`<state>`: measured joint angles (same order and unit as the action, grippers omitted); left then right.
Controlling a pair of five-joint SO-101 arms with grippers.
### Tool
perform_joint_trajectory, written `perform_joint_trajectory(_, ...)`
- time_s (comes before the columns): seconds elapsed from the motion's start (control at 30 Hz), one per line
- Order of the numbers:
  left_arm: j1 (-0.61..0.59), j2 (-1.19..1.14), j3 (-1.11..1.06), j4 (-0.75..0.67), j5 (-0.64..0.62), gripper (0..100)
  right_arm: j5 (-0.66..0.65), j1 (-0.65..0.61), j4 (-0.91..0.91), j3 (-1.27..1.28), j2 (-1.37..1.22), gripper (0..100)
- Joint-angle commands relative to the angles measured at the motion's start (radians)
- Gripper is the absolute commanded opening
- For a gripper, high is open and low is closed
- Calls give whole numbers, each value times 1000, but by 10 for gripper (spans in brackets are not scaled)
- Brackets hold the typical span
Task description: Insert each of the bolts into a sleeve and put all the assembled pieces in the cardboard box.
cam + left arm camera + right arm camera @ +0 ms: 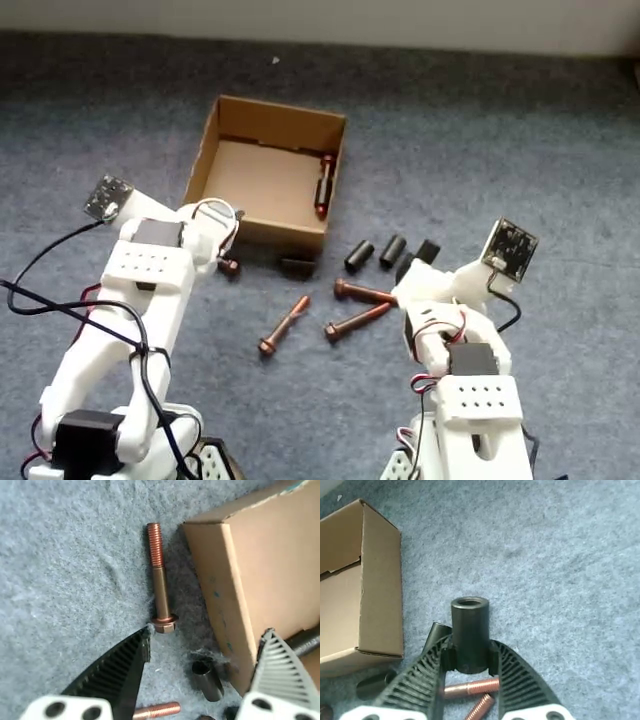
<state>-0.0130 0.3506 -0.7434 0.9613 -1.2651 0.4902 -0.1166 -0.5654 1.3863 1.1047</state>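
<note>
Right wrist view: right gripper (470, 649) clamps a sleeve (469, 625); left wrist view: left gripper (207, 632), jaws spread wide, hangs over a bolt (160, 580)

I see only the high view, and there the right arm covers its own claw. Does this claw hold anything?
Observer: Yes. The right wrist view shows the right claw shut on a dark sleeve, with the open end pointing away from the claw.
Operator: And the left claw, is it open?
Observer: It is open. In the left wrist view the left claw has its fingers wide apart and grips nothing.
Operator: What lies ahead of it?
Observer: A copper bolt lies flat beside the cardboard box, apart from its wall, with the head toward the claw.
</note>
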Motion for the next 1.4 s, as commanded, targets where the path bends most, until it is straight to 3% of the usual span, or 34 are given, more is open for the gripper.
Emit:
perform_joint_trajectory(0.0, 12, 41, 50, 29, 91, 351, 9, 12, 19, -7, 27, 5)
perform_joint_trajectory(0.13, 19, 96, 131, 189, 232, 351, 9, 12, 19, -7, 27, 5)
perform_joint_trajectory(0.23, 54, 163, 179, 318, 436, 351, 9, 12, 19, -7, 27, 5)
perform_joint_trajectory(0.37, 73, 245, 182, 374, 839, 351, 9, 12, 19, -7, 27, 5)
perform_joint_trajectory(0.47, 67, 278, 182, 390, 1247, 345, 9, 12, 19, -7, 27, 5)
perform_joint_trajectory(0.57, 71, 286, 180, 393, 1580, 268, 9, 12, 19, -7, 27, 5)
perform_joint_trajectory(0.77, 15, 268, 180, 249, 1685, 88, 9, 12, 19, -7, 27, 5)
perform_joint_trajectory(0.87, -22, 243, 180, 236, 1798, 115, 9, 12, 19, -7, 27, 5)
perform_joint_trajectory(1.07, -30, 150, 188, 236, 1837, 126, 9, 10, 19, -7, 27, 5)
perform_joint_trajectory(1.27, -27, 2, 249, 216, 2044, 126, 9, 10, 19, -7, 27, 6)
perform_joint_trajectory(1.37, -25, -91, 297, 262, 2240, 126, -8, 10, 19, -7, 27, 7)
